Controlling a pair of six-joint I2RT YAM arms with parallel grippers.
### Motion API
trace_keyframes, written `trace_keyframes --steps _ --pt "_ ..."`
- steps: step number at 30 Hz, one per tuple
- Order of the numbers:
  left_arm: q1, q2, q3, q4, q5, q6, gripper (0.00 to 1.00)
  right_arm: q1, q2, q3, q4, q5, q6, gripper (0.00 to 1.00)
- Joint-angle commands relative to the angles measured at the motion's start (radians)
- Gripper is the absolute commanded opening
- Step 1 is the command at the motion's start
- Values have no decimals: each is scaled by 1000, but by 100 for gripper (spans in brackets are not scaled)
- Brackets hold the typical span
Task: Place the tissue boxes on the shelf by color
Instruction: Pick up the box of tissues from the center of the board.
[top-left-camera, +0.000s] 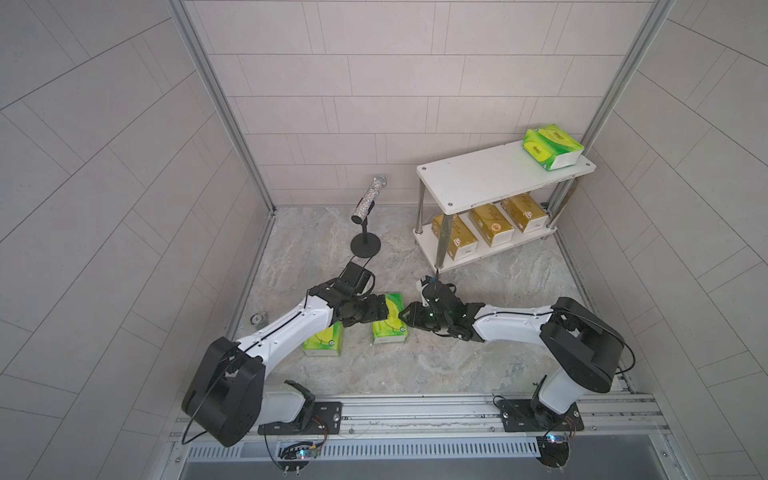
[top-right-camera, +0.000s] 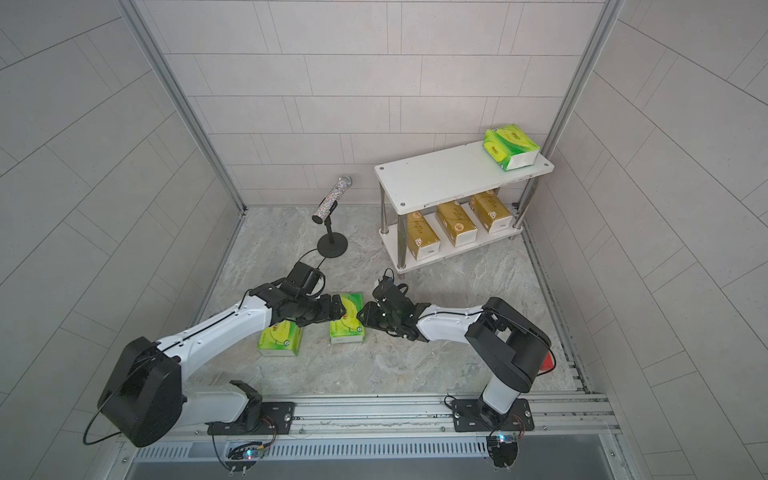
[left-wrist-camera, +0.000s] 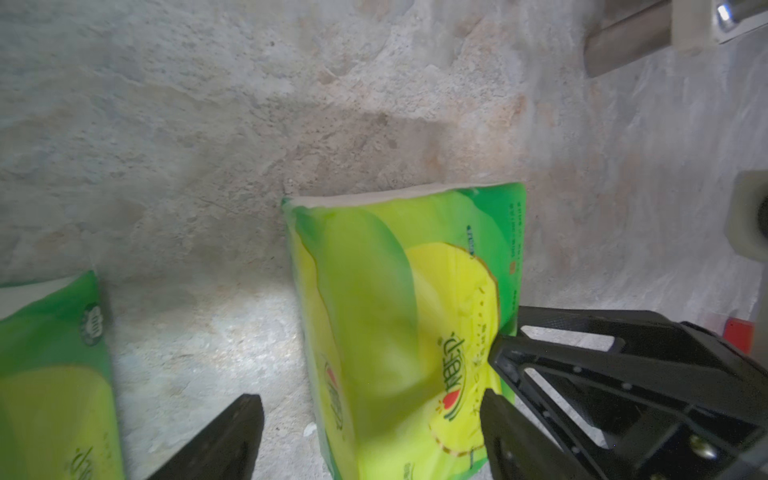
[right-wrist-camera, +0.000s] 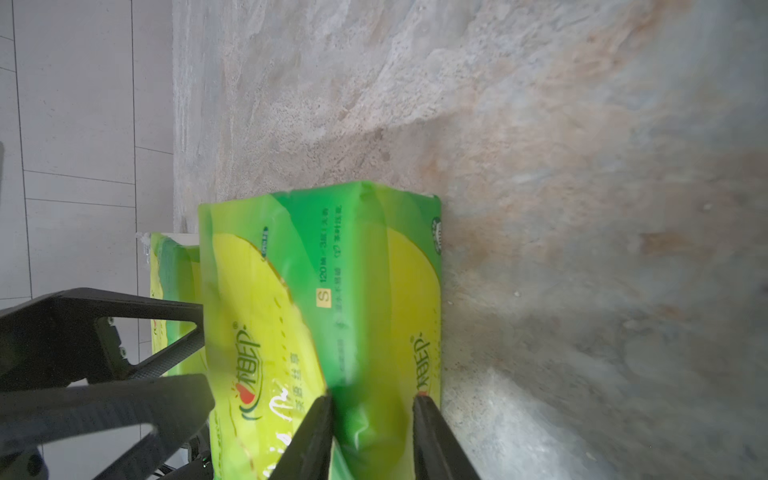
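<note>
- Near the middle of the worktop (top-left-camera: 415, 365), between the two arms, a green tissue pack (top-left-camera: 388, 330) lies flat. Both top views show its long axis pointing away from the arm bases.
- On its right side the right gripper (top-left-camera: 401, 316) meets the pack. In the right wrist view the right fingers (right-wrist-camera: 311, 436) are parted at the pack's green edge strip, one finger on each side of that strip.
- From the opposite side the left gripper (top-left-camera: 384, 312) reaches over the same pack. In the left wrist view the left fingers (left-wrist-camera: 232, 436) are spread wide and released, with the pack between them.
- One left finger stands clear of the pack, with bare worktop showing in the gap. The other lies over the printed yellow face near the far edge; whether it touches cannot be told.
- A second green tissue pack (top-left-camera: 324, 343) lies just beside the first on its left, apart from it and partly under the left arm (top-left-camera: 291, 322).
- At the far right stands the shelf (top-left-camera: 478, 174). A third green tissue pack (top-left-camera: 550, 145) sits at the right end of its top board, and three gold tissue packs (top-left-camera: 490, 224) sit side by side on the lower board.
- Left of the shelf a black-based stand (top-left-camera: 365, 245) carries a tilted glittery cylinder, well apart from the packs.
</note>
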Motion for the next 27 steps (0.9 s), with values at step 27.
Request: trace_keyframes --steps 27 --pt "11 136 -101 342 128 -92 82 -54 -1 -22 -182 -4 -121 34"
